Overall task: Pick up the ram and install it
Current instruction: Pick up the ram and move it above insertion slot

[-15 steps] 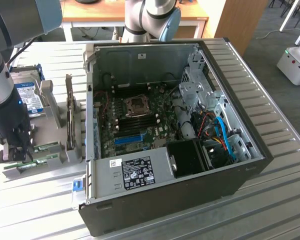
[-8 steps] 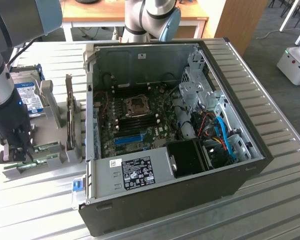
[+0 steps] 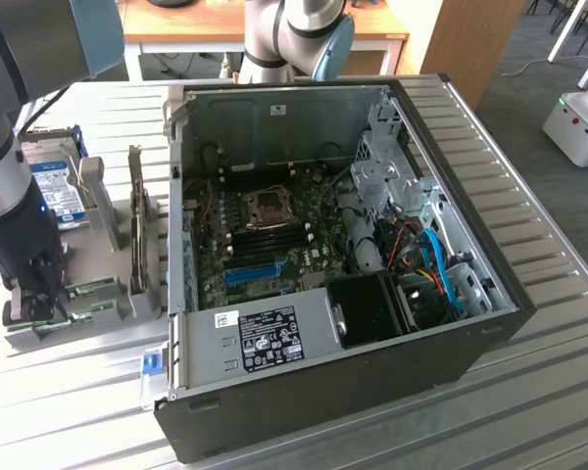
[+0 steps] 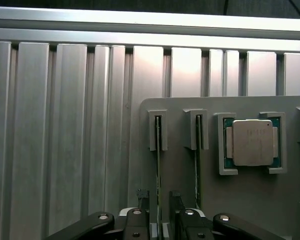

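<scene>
In the wrist view, two rams stand on edge in the slots of a grey holder (image 4: 180,150). One ram (image 4: 158,150) runs straight down between my fingers, and the second ram (image 4: 197,160) stands beside it. My gripper (image 4: 159,200) is open, one finger (image 4: 142,200) on each side of the first ram with a gap left to the board. In the exterior view my gripper (image 3: 41,305) reaches down onto the holder's near end, next to the green ram (image 3: 88,292). The motherboard's dark memory slots (image 3: 274,237) lie inside the open computer case (image 3: 451,333).
A silver processor (image 4: 249,142) sits in its pocket on the holder beside the rams. A hard drive with a blue-white label (image 3: 54,186) and an upright card (image 3: 135,225) stand in the holder. A long blue slot (image 3: 250,272) crosses the motherboard. Everything rests on a ribbed metal table (image 3: 549,392).
</scene>
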`<state>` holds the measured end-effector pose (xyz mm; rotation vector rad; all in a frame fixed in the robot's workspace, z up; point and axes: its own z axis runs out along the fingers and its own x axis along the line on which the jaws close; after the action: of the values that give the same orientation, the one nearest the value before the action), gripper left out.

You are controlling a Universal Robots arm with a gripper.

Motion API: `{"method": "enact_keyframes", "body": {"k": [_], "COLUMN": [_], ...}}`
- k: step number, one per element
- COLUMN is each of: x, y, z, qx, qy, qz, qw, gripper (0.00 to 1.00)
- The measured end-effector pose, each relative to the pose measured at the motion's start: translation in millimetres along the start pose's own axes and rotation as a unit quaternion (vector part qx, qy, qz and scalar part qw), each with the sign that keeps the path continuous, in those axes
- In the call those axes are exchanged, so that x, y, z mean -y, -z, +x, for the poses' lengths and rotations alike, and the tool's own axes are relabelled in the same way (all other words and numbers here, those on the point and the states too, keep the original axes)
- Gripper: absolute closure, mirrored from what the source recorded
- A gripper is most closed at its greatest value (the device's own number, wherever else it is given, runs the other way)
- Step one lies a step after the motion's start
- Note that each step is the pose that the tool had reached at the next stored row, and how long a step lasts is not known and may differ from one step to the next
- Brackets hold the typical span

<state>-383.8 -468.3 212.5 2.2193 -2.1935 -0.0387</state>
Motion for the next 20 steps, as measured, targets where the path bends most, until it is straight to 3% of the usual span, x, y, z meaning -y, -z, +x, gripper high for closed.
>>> {"method": "enact_keyframes", "body": {"k": [9,20], "x": [0.4,15.8], "y": [-4.2,-3.7], "z": [0.2,0.4], "qx": [0.0001,0.0000], "qy": [0.000,0.000], "qz": [0.0001,-0.0005], "qw": [1.0000,1.0000], "gripper": [0.70,0.70]}}
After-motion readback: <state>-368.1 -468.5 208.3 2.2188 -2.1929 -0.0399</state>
